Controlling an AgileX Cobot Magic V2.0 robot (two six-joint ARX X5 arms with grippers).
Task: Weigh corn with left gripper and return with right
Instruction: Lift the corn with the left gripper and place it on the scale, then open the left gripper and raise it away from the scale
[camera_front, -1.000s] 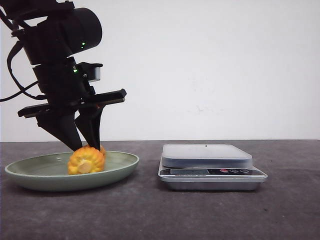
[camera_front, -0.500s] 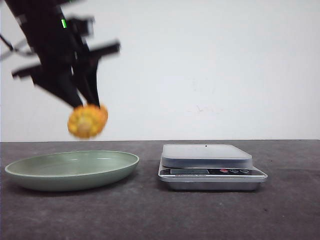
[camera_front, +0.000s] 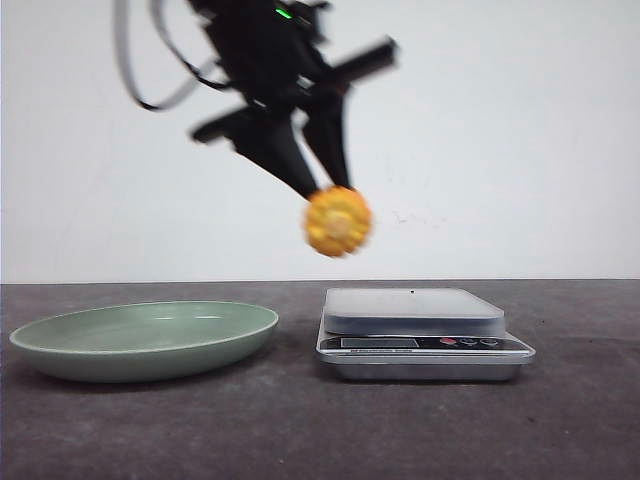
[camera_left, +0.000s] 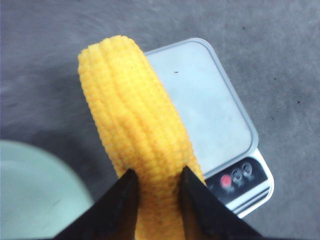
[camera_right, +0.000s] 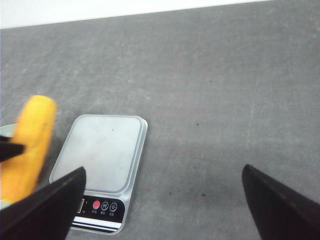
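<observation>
My left gripper (camera_front: 322, 190) is shut on the corn (camera_front: 338, 221), a stubby yellow-orange cob, and holds it in the air above the left edge of the kitchen scale (camera_front: 420, 330). In the left wrist view the two black fingers (camera_left: 122, 200) clamp the cob (camera_left: 135, 120) over the scale's platform (camera_left: 205, 110). The right wrist view shows the corn (camera_right: 31, 145) at its left and the scale (camera_right: 100, 160) below. My right gripper (camera_right: 162, 192) is open and empty, well above the table; it is out of the front view.
A pale green plate (camera_front: 145, 340) sits empty on the dark grey table (camera_front: 300, 430) left of the scale; it also shows in the left wrist view (camera_left: 35, 195). A white wall stands behind the table.
My left gripper lifted the corn out of the green plate and carried it up and to the right, to above the scale's left edge. The plate is now empty.
</observation>
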